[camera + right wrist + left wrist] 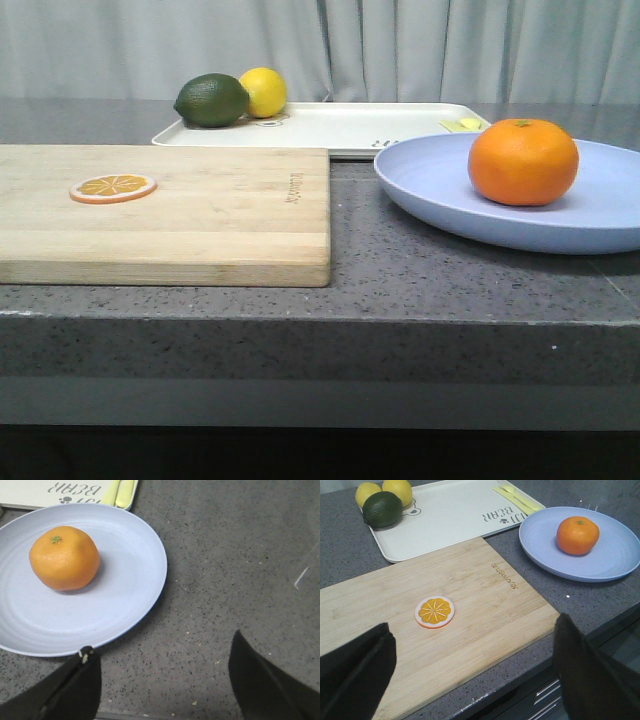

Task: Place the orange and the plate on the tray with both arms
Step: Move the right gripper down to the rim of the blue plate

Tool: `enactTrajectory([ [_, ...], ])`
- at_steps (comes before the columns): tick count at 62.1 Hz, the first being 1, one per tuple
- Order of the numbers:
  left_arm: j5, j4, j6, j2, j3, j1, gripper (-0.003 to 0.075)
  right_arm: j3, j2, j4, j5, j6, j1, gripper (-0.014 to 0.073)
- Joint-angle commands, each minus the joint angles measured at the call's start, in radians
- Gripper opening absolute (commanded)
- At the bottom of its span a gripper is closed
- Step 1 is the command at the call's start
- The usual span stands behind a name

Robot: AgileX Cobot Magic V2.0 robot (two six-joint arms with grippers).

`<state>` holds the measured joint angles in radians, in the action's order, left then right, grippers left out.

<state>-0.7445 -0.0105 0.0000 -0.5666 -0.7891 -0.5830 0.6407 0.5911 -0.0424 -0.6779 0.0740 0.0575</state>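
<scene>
The orange [523, 161] sits on the pale blue plate [430, 185] at the right of the counter; both also show in the left wrist view, orange [577, 535] and plate [615, 555], and in the right wrist view, orange [64, 557] and plate [125, 585]. The cream-white tray [340, 127] lies behind, also in the left wrist view [455, 515]. My left gripper [472, 652] is open and empty above the near edge of the cutting board. My right gripper [162, 667] is open and empty over bare counter beside the plate's near rim. Neither gripper shows in the front view.
A wooden cutting board [200, 215] with an orange slice [112, 187] lies at the left. A dark green avocado [211, 100] and two yellow lemons [264, 91] sit on the tray's far left corner; yellow cutlery [515, 497] lies on its right end. The counter's front edge [320, 320] is close.
</scene>
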Motion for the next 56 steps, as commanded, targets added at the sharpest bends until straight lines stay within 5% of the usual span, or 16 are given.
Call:
enactTrajectory([
  [1,0.080,0.010,-0.009,-0.005,-0.024,0.003,0.0621,0.090,0.067,0.000,-0.006,0.013,0.000,0.0542],
  [18,0.082,0.010,-0.009,-0.005,-0.024,0.003,0.0621,0.354,0.373,-0.010,-0.287,0.011,-0.004,0.0542],
  [28,0.082,-0.001,-0.009,-0.005,-0.024,0.003,0.0621,0.432,0.503,0.005,-0.330,0.011,-0.101,0.0542],
  [56,0.082,-0.019,-0.009,-0.005,-0.022,0.003,0.0621,0.429,0.734,0.744,-0.389,-0.443,-0.424,0.0542],
])
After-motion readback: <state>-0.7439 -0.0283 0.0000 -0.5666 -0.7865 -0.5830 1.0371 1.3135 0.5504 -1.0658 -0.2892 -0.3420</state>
